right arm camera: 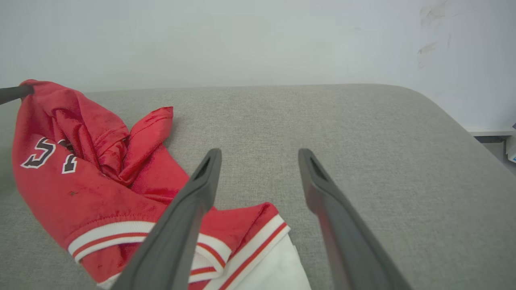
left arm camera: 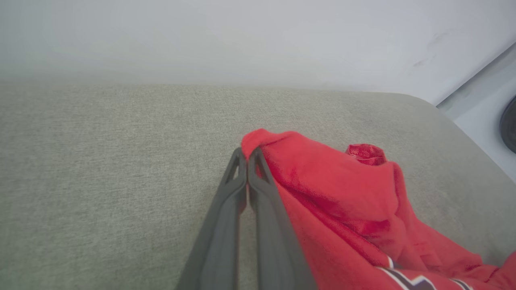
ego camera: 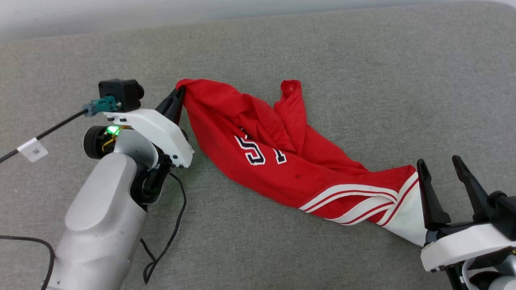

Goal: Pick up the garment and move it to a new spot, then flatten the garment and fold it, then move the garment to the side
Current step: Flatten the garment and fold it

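Note:
The garment [ego camera: 282, 165] is a red jersey with white and red striped trim and dark numerals, lying bunched and stretched across the grey cushion from upper left to lower right. My left gripper [ego camera: 180, 96] is shut on its upper left corner, which lifts into a peak; the left wrist view has the closed fingers [left arm camera: 246, 161] pinching the garment [left arm camera: 334, 193]. My right gripper [ego camera: 441, 167] stands open just past the garment's white sleeve end, nothing between its fingers. In the right wrist view the open right gripper [right arm camera: 258, 155] hangs over the striped hem of the garment [right arm camera: 100, 189].
A grey fabric cushion [ego camera: 363, 72] bears everything, its far edge meeting a pale wall [ego camera: 121, 12]. A black cable [ego camera: 165, 241] dangles from my left forearm, and a tagged cable [ego camera: 40, 137] runs off to the left. The cushion's rounded right corner [right arm camera: 443, 108] meets the wall.

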Motion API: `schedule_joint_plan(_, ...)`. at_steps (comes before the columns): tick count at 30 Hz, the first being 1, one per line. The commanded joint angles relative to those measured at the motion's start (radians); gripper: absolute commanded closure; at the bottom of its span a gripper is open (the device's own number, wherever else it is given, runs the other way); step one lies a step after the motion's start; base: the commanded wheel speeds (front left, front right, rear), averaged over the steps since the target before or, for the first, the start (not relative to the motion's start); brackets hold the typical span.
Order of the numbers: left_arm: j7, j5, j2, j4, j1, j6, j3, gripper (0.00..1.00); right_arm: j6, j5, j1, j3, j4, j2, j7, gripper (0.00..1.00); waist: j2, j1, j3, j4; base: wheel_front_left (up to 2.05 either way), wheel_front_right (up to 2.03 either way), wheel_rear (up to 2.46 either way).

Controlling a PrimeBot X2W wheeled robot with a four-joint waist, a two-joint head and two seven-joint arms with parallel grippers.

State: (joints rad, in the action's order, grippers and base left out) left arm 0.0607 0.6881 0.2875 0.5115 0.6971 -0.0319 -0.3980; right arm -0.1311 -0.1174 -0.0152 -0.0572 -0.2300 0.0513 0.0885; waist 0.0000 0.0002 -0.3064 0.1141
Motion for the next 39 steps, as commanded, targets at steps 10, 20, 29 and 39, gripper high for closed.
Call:
schedule_joint_plan(10, -0.262, -0.078, 0.003, -0.005, -0.126, 0.008, -0.019, 0.00, 0.001, 0.016, 0.001, 0.007, 0.020, -0.002, -0.019, 0.00, 0.0000, -0.0002, 0.128, -0.047, 0.00, 0.00, 0.00)
schedule_joint_plan(20, -0.317, -0.184, 0.023, -0.256, -0.399, 0.175, -0.035, 0.00, 0.001, 0.018, -0.051, 0.019, 0.016, -0.002, 0.013, 0.00, 0.0000, -0.0002, 0.252, -0.131, 0.00, 0.00, 0.00)
schedule_joint_plan(29, -0.291, -0.211, 0.062, -0.426, -0.566, 0.286, -0.028, 0.00, 0.001, 0.008, -0.076, 0.031, 0.008, -0.002, 0.025, 0.00, 0.0000, -0.0002, 0.284, -0.154, 0.00, 0.00, 0.00)
schedule_joint_plan(39, -0.120, -0.196, 0.110, -0.522, -0.534, 0.235, -0.096, 0.00, 0.001, 0.008, -0.087, 0.021, 0.003, -0.002, 0.041, 0.00, 0.0000, -0.0002, 0.263, -0.136, 0.00, 0.00, 0.00)
